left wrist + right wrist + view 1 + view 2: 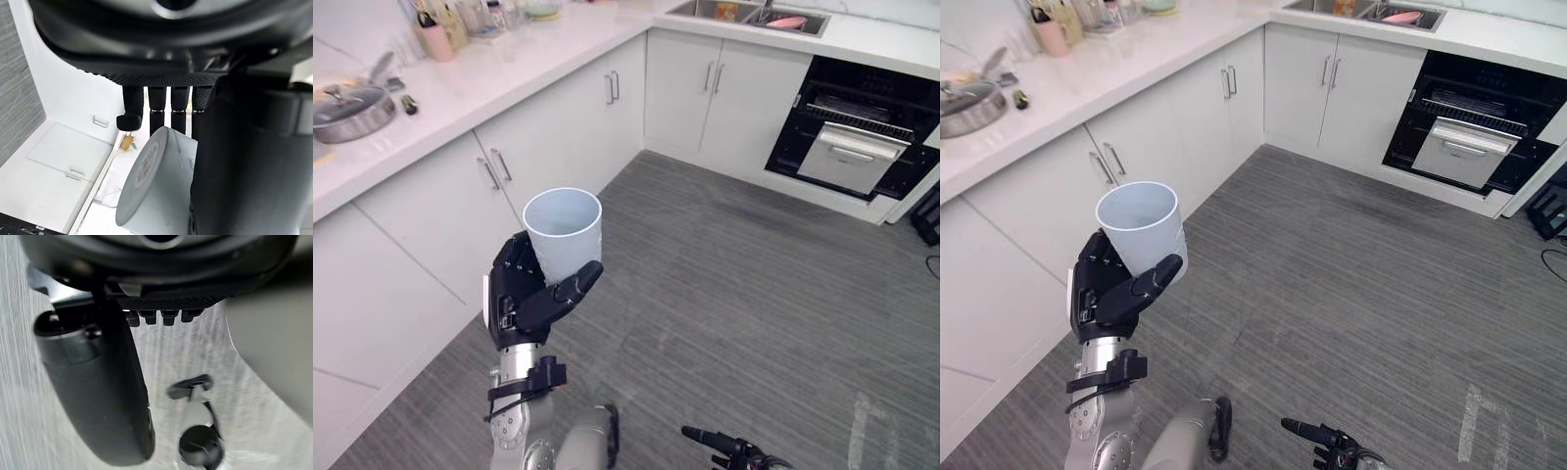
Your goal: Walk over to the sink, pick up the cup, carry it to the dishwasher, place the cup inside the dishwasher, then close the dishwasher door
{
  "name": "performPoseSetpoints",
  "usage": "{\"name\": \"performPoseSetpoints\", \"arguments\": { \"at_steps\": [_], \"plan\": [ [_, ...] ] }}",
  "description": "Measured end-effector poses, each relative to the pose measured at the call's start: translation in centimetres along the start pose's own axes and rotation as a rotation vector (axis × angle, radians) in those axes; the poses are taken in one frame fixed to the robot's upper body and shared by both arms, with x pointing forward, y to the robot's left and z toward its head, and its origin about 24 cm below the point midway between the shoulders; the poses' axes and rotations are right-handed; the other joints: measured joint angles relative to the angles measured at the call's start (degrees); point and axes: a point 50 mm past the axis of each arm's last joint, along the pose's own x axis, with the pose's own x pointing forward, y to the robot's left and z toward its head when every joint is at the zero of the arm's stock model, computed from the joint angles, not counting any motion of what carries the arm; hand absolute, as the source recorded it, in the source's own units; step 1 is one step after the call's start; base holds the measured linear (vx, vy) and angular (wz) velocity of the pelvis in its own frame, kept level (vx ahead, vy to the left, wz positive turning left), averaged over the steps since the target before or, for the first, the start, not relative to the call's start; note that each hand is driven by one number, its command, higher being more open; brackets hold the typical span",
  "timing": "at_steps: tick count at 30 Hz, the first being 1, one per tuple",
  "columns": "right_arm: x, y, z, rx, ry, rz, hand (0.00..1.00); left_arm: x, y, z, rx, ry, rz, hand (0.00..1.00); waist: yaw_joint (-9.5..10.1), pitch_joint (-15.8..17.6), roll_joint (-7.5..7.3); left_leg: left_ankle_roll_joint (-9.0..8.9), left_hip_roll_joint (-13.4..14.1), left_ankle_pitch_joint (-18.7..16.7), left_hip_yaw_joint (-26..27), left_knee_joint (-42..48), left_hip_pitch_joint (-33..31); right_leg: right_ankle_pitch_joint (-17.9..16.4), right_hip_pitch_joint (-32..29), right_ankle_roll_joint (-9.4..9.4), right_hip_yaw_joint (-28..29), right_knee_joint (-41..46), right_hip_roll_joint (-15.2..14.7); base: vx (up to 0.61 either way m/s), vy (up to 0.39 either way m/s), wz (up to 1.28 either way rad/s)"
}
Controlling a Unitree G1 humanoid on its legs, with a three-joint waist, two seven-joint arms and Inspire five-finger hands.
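A pale blue-grey cup (565,230) is held upright and empty above the grey floor, with my left hand (524,294) shut on it: fingers behind its wall, thumb across the front. The left wrist view shows the cup (156,191) from its base, with the fingers (166,105) wrapped around it. The dishwasher (857,137) is a dark cavity under the far right counter, its white door (850,157) hanging partly open. The sink (705,12) lies in the far counter. My right hand (729,448) hangs low over the floor, open and holding nothing.
White cabinets (558,137) run along my left and across the far wall under a white counter (499,73). A steel pan (352,110) and several bottles (445,24) stand on the counter. A pink item (788,22) lies in the sink. Grey wood floor (734,294) stretches toward the dishwasher.
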Motion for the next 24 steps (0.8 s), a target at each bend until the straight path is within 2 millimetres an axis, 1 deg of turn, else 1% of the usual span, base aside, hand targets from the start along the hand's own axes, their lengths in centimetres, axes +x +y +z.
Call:
{"name": "performPoseSetpoints", "arguments": {
  "at_steps": [1,2,3,4,5,6,7,8,9,10,11,12,13,14,15,16,17,18,19,20,21,22,23,24],
  "plan": [
    [0.0,-0.2,-0.2,0.034,-0.001,-0.010,1.00,0.3,-0.3,0.0,0.003,0.009,-0.025,0.00,-0.01,-0.60,-0.88,0.72,-1.10,-1.96,1.20,-0.95,2.66,3.63,-2.13,-0.91,-1.10,6.61,-2.29,0.47,0.217,-0.27],
    [0.0,-0.1,0.0,0.057,-0.017,-0.006,1.00,0.5,-0.6,0.1,0.002,0.016,-0.045,0.00,-0.26,-1.07,-1.59,1.12,-2.15,-3.27,1.78,-4.12,6.25,10.29,-5.97,-3.68,-1.72,14.65,-4.25,0.55,0.227,-0.33],
    [0.0,0.0,0.1,0.060,-0.030,0.001,1.00,0.6,-0.8,0.0,0.006,0.024,-0.061,0.00,-0.44,-1.35,-1.77,1.28,-2.41,-3.68,1.83,-7.55,9.63,12.73,-9.28,-2.98,0.33,21.26,-2.99,0.45,0.159,-0.29],
    [0.0,0.2,0.2,0.059,-0.039,0.012,1.00,0.6,-0.8,0.0,0.014,0.029,-0.067,0.00,-0.58,-1.45,-1.40,1.17,-2.33,-3.44,1.79,-10.14,12.04,11.74,-11.79,-2.48,1.10,25.30,-1.27,0.45,0.115,-0.27],
    [0.0,0.6,0.2,0.061,-0.053,0.027,1.00,0.5,-1.0,-0.1,0.036,0.039,-0.075,0.00,-1.12,-2.43,-1.22,1.18,-2.03,-2.04,1.70,-16.45,17.22,8.77,-16.04,-2.96,0.08,29.70,2.30,0.49,0.099,-0.21],
    [0.0,1.0,0.3,0.061,-0.075,0.043,1.00,0.5,-1.4,-0.3,0.038,0.040,-0.089,0.00,-1.98,-3.32,-0.78,0.92,-1.84,0.04,1.20,-22.85,21.92,5.45,-19.62,-4.00,-3.66,29.47,5.13,0.50,0.087,-0.11],
    [-0.1,1.1,0.4,0.064,-0.089,0.050,1.00,0.6,-1.7,-0.3,0.031,0.039,-0.099,0.00,-2.51,-3.49,-0.56,0.83,-1.67,0.72,1.01,-25.28,23.98,4.09,-21.49,-4.87,-5.77,28.39,6.18,0.53,0.045,0.11],
    [-0.1,1.3,0.9,0.082,-0.125,0.056,1.00,1.0,-2.3,-0.4,0.019,0.039,-0.124,0.00,-3.51,-3.52,0.11,0.57,-1.31,1.05,-0.04,-28.44,27.32,1.91,-25.05,-7.30,-9.70,24.37,7.85,0.55,0.005,0.27],
    [-0.3,1.2,1.4,0.097,-0.159,0.053,1.00,1.5,-2.9,-0.7,0.007,0.046,-0.150,0.00,-4.37,-3.07,0.98,-0.13,-0.48,0.67,-0.86,-30.26,30.36,1.26,-28.17,-8.50,-13.07,18.91,8.94,0.56,-0.013,0.31],
    [-0.4,1.1,1.6,0.101,-0.174,0.046,1.00,1.6,-3.2,-0.9,0.000,0.054,-0.160,0.00,-4.68,-2.69,1.61,-0.93,0.13,0.20,-0.97,-30.64,31.93,1.42,-29.66,-8.76,-14.31,16.03,9.33,0.57,-0.032,0.26],
    [-0.7,0.7,1.9,0.115,-0.198,0.024,1.00,1.7,-3.7,-1.1,-0.016,0.066,-0.174,0.00,-4.89,-1.89,3.07,-3.16,1.75,-1.16,-0.85,-30.45,34.92,3.12,-32.01,-8.79,-15.81,8.58,10.34,0.58,-0.057,0.24],
    [-0.7,0.1,1.2,0.115,-0.183,-0.009,1.00,1.5,-4.2,-1.3,-0.028,0.074,-0.196,0.00,-5.08,-1.27,4.55,-5.50,3.78,-2.67,-0.49,-29.43,37.70,7.64,-33.34,-8.08,-15.67,-0.62,11.61,0.58,-0.075,0.27],
    [-0.8,-0.1,0.6,0.120,-0.172,-0.022,1.00,1.4,-4.3,-1.4,-0.029,0.078,-0.210,0.00,-5.08,-1.23,4.68,-6.63,4.19,-3.50,-0.12,-28.78,38.82,10.56,-33.55,-7.74,-15.50,-4.85,12.19,0.75,-0.135,0.26],
    [-0.9,-0.7,-0.5,0.095,-0.142,-0.054,1.00,0.8,-4.3,-1.3,-0.032,0.079,-0.215,0.00,-5.06,-1.62,3.84,-8.95,3.97,-5.68,1.46,-26.35,41.36,17.04,-34.61,-9.62,-15.10,-8.38,11.63,0.82,-0.213,0.12],
    [-1.0,-1.0,-1.5,0.095,-0.117,-0.060,1.00,0.1,-3.9,-1.2,-0.028,0.072,-0.196,0.00,-5.33,-2.60,2.02,-11.14,3.99,-8.43,2.47,-22.69,43.77,26.14,-34.96,-16.15,-14.39,-5.81,10.55,0.70,-0.188,0.04],
    [-1.2,-1.6,-1.0,0.092,-0.131,-0.069,1.00,-0.1,-3.9,-1.4,-0.029,0.075,-0.185,0.00,-5.71,-2.50,3.44,-11.04,5.12,-9.55,2.55,-20.95,44.92,23.49,-35.81,-15.76,-14.69,-0.44,10.67,0.71,-0.245,-0.03],
    [-1.5,-2.0,0.0,0.037,-0.157,-0.089,1.00,-0.2,-4.1,-1.5,-0.040,0.073,-0.170,0.00,-6.32,-2.98,5.50,-10.69,7.69,-9.66,3.38,-17.76,44.90,17.78,-37.16,-15.78,-15.37,5.28,11.80,0.54,-0.184,-0.03],
    [-1.6,-2.1,0.2,0.020,-0.163,-0.097,1.00,-0.1,-4.4,-1.4,-0.038,0.066,-0.179,0.00,-6.36,-2.96,6.10,-10.13,8.52,-9.17,4.00,-16.02,44.63,15.11,-37.54,-15.38,-15.53,7.34,12.36,0.80,-0.291,-0.14],
    [-1.6,-2.0,0.3,0.017,-0.164,-0.100,1.00,0.0,-4.6,-1.2,-0.037,0.048,-0.187,0.00,-6.36,-3.05,6.67,-9.23,10.39,-6.99,4.47,-10.92,43.66,10.73,-37.66,-15.70,-15.85,10.60,13.76,0.52,-0.210,-0.27],
    [-1.7,-1.9,0.3,0.010,-0.163,-0.102,1.00,0.0,-4.6,-1.1,-0.038,0.044,-0.189,0.00,-6.29,-3.10,6.92,-8.52,12.15,-3.42,4.43,-4.89,41.80,8.03,-36.64,-16.30,-15.97,11.47,15.37,0.65,-0.277,-0.40],
    [-1.8,-1.9,0.3,0.002,-0.163,-0.107,1.00,0.0,-4.6,-1.1,-0.036,0.040,-0.188,0.00,-5.91,-2.79,7.43,-7.41,14.26,3.28,4.15,2.98,38.86,5.20,-34.34,-16.82,-16.65,11.36,16.71,0.62,-0.243,-0.38],
    [-2.0,-2.1,0.2,-0.004,-0.168,-0.117,1.00,-0.1,-4.7,-1.1,-0.037,0.041,-0.192,0.00,-5.90,-2.66,7.73,-6.74,16.99,14.53,2.39,14.91,32.70,2.77,-30.70,-16.48,-18.95,9.93,17.43,0.71,-0.266,-0.27],
    [-2.1,-2.1,0.0,-0.010,-0.167,-0.120,1.00,-0.1,-4.7,-1.0,-0.039,0.036,-0.202,0.00,-5.78,-2.59,7.77,-5.50,18.00,14.02,1.06,25.61,26.24,2.44,-28.11,-16.94,-18.62,7.97,19.32,0.55,-0.211,-0.19],
    [-2.2,-2.2,-0.1,-0.014,-0.163,-0.126,1.00,-0.2,-4.8,-1.0,-0.048,0.033,-0.201,0.00,-5.40,-2.45,7.85,-4.08,18.21,11.65,0.66,33.07,20.50,2.14,-24.89,-17.25,-18.34,5.12,20.92,0.53,-0.227,-0.24]
  ]
}}
